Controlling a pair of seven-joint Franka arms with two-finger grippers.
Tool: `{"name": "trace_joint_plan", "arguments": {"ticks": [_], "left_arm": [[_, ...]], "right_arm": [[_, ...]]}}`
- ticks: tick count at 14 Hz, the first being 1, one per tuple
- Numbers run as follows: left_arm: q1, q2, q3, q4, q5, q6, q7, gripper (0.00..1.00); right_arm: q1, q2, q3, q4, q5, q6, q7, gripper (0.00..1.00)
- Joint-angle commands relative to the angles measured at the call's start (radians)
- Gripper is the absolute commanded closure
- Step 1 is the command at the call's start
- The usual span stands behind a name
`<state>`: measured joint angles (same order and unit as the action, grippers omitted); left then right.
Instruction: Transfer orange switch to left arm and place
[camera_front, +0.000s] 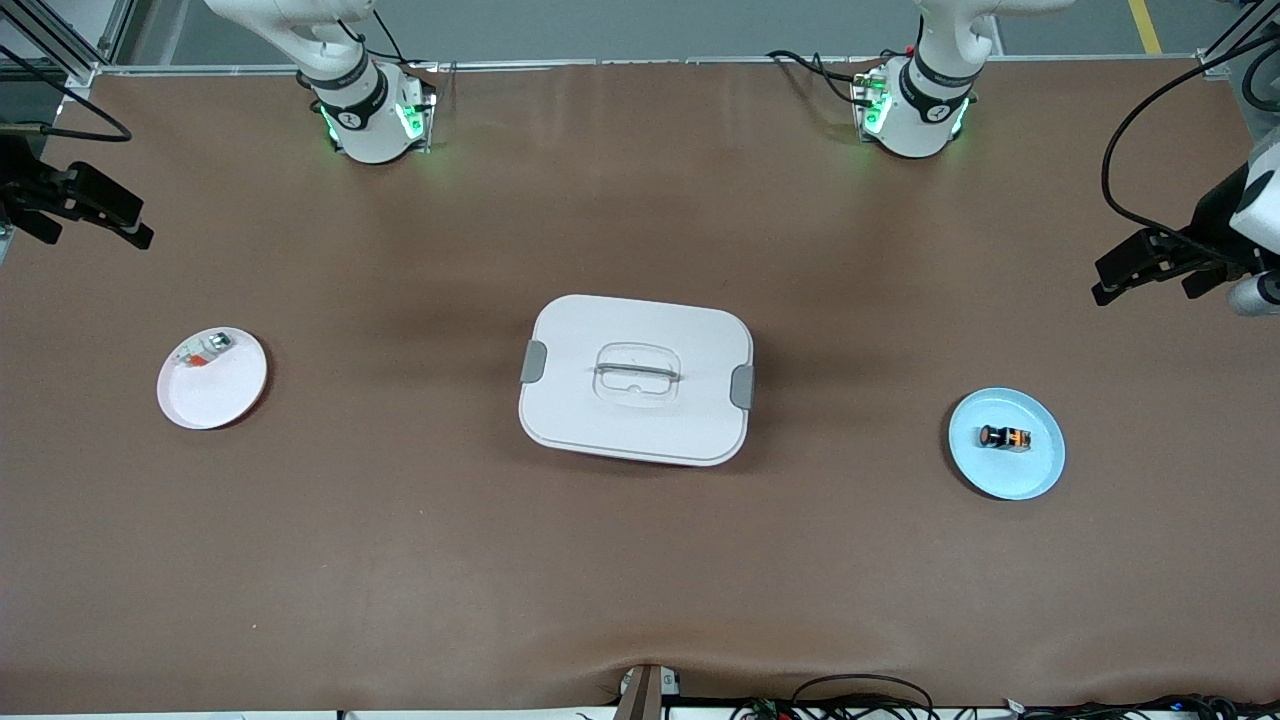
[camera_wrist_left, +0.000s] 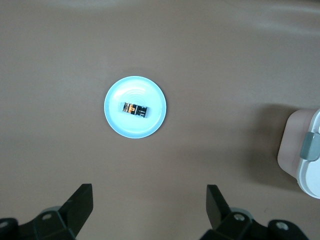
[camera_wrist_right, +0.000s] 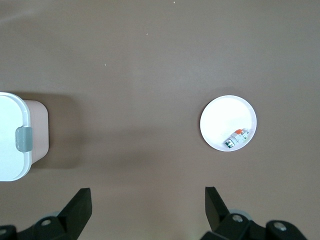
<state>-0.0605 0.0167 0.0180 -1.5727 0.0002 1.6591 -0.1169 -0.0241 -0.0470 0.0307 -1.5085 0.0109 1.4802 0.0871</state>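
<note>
A tiny black block with orange marks lies on a light blue plate (camera_front: 1030, 475) (camera_wrist_left: 150, 127) toward the left arm's end of the table. The white box (camera_front: 636, 380) (camera_wrist_left: 305, 165) (camera_wrist_right: 10, 135), lid on and grey latches at its sides, stands mid-table. My left gripper (camera_front: 1145, 285) (camera_wrist_left: 148, 190) hangs open over bare table beside the blue plate, holding nothing. My right gripper (camera_front: 95, 235) (camera_wrist_right: 147, 191) hangs open and empty over the table at the right arm's end.
A white plate (camera_front: 215, 395) (camera_wrist_right: 220, 120) toward the right arm's end carries the orange switch, a whitish part (camera_front: 205, 352) (camera_wrist_right: 237, 137) with green and orange bits. Brown table surface stretches between the plates and the box. Cables run along the table's edge nearest the front camera.
</note>
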Motion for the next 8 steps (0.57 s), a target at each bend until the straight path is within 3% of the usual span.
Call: {"name": "trace_joint_plan", "arguments": {"ticks": [1, 8], "left_arm": [[-0.008, 0.000, 0.007, 0.013, -0.017, -0.019, 0.003, 0.00], [-0.007, 0.000, 0.007, 0.011, -0.017, -0.019, 0.003, 0.00]], "right_arm": [[0.001, -0.002, 0.009, 0.019, -0.009, -0.006, 0.010, 0.00], [0.001, -0.002, 0.009, 0.020, -0.008, -0.003, 0.019, 0.00]]}}
